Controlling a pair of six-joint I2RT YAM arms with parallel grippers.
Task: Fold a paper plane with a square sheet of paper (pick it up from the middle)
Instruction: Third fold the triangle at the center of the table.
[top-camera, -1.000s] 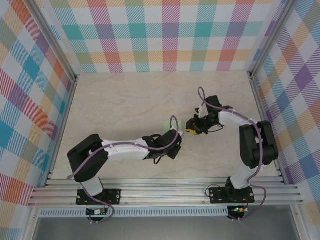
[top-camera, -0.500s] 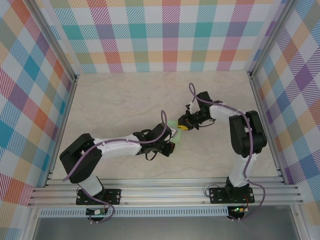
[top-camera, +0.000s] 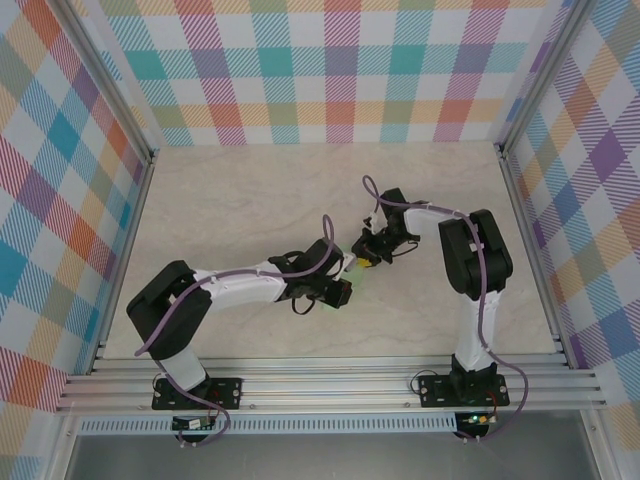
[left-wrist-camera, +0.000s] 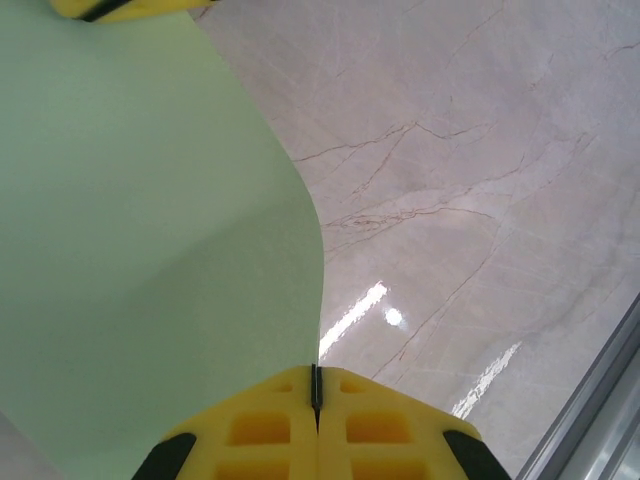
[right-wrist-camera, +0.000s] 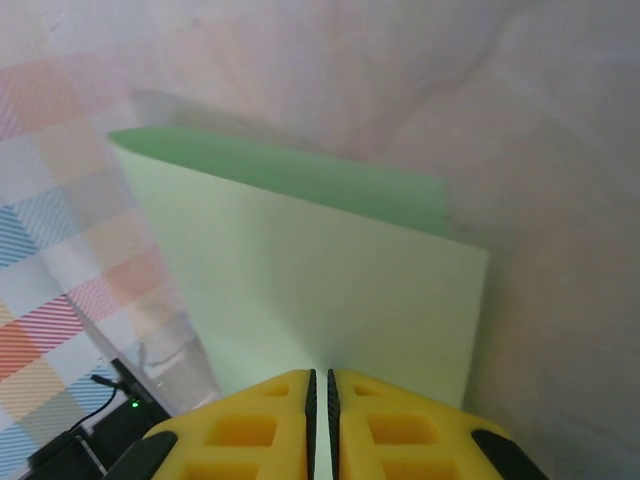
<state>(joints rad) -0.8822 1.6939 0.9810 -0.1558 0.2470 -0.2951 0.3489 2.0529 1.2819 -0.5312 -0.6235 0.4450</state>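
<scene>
Paper (left-wrist-camera: 150, 250) axis diag., near-left to far-right.

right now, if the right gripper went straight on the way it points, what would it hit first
The thin pale-green paper sheet: it stands directly ahead of the right gripper. Behind it probably lies the pale marble-patterned tabletop, though depth is unclear.

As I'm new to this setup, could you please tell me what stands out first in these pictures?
A pale-green sheet of paper is held over the middle of the table, pinched by the left tool. Bright checked walls surround it.
</scene>
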